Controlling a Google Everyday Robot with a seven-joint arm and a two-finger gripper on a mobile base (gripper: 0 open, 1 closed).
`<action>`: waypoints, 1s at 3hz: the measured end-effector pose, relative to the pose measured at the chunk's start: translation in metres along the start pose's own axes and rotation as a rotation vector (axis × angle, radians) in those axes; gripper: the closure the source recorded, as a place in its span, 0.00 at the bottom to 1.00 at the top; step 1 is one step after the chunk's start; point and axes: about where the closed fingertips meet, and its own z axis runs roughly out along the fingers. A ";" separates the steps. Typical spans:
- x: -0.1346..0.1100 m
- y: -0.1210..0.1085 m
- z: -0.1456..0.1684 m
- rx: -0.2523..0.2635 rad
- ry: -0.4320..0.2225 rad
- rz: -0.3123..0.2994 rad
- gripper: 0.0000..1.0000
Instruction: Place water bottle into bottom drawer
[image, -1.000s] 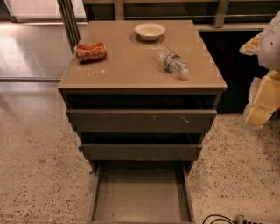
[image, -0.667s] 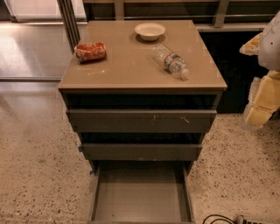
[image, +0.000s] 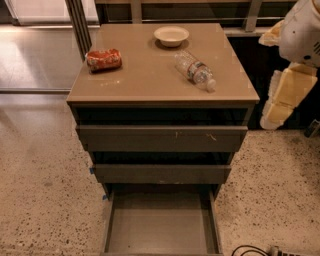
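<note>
Far left on the bench (image: 150, 82) top: crushed red can (image: 103, 59) lying on its side, same spot as a second ago. Centre, far edge: small pale bowl (image: 171, 35), upright, unmoved. Right of centre: water bottle (image: 195, 70) lying on its side on the bench top, white cap pointing toward the near right corner, label band around its middle. It is near the bowl but not touching it and is well apart from the can. No shift from the earlier frame.

Below the top are three drawers. The top drawer (image: 161, 138) and middle drawer (image: 161, 173) are each slightly out, stepped. The bottom drawer (image: 160, 232) is pulled far out toward the near side, flat grey floor in view. All three match the earlier frame.

Far right edge: the white arm with the cream-yellow hand (image: 286, 96) hangs beside the bench's right side, off the top, well apart from the water bottle and touching nothing. The hand is open. Its position is a little closer to the bench than before.

Near right corner: a dark cable (image: 248, 249) on the speckled floor.
</note>
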 end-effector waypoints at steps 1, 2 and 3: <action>-0.056 -0.056 0.019 0.026 -0.087 -0.090 0.00; -0.101 -0.095 0.042 0.007 -0.143 -0.123 0.00; -0.110 -0.101 0.040 0.021 -0.159 -0.130 0.00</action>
